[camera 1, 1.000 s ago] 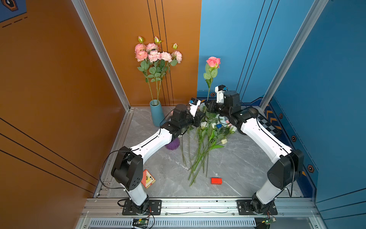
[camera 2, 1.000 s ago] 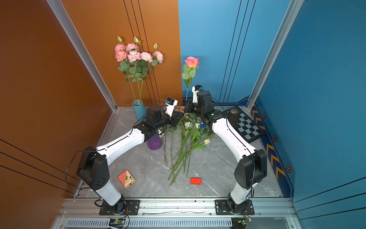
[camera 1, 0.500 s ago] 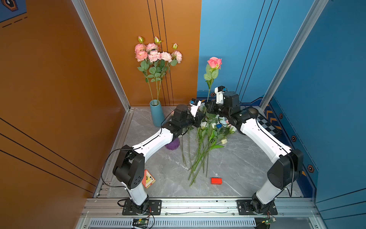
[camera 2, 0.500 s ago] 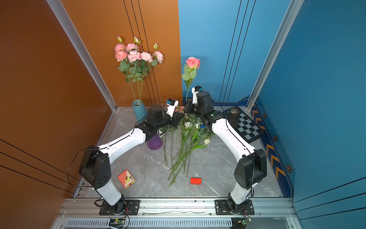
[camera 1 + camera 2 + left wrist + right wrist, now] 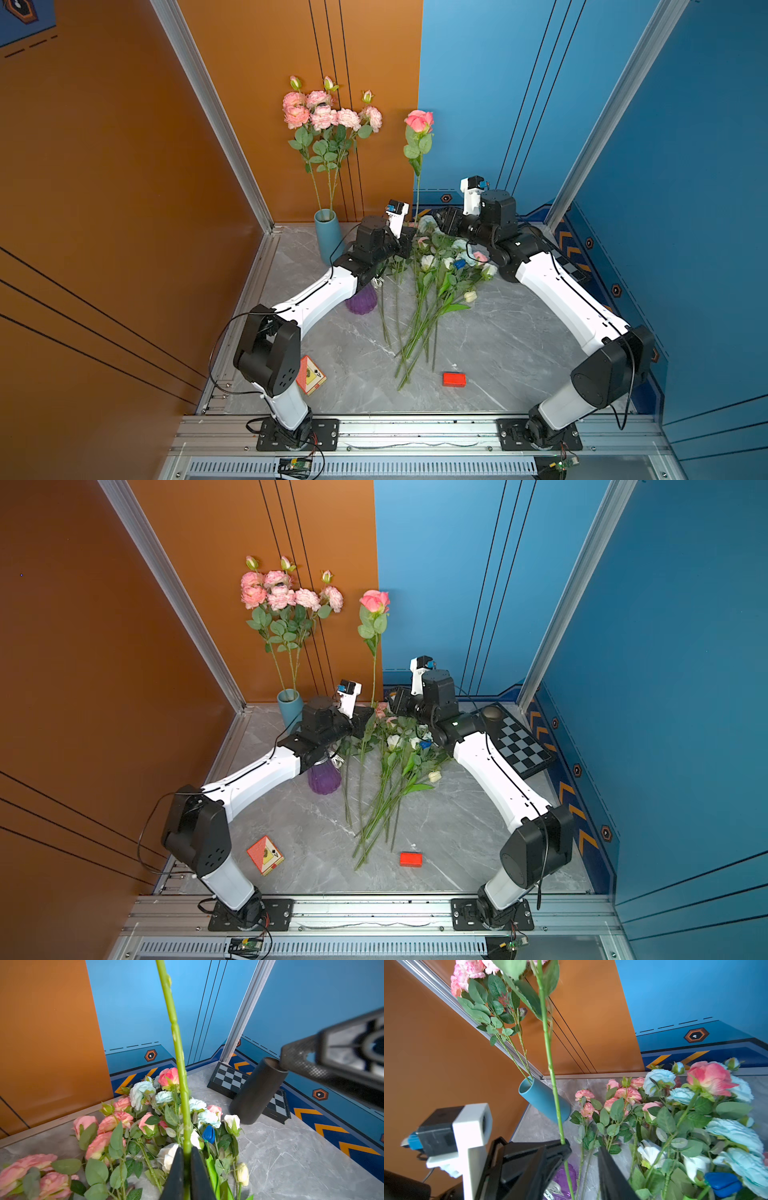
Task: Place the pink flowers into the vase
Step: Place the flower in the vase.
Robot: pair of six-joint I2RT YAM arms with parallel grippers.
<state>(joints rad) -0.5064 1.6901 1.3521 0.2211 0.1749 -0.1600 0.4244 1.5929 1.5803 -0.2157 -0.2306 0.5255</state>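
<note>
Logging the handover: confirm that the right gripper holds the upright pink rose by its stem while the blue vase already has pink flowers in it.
Wrong arm. The left gripper is shut on the upright pink rose stem, as the left wrist view shows; the right gripper stands clear of it. The blue vase does hold pink flowers.

We see two arms: the left arm (image 5: 316, 293) and right arm (image 5: 557, 291) have white link shells, black joint housings, thin black cables, black screwed base plates and black fingers (image 5: 176, 1169).
</note>
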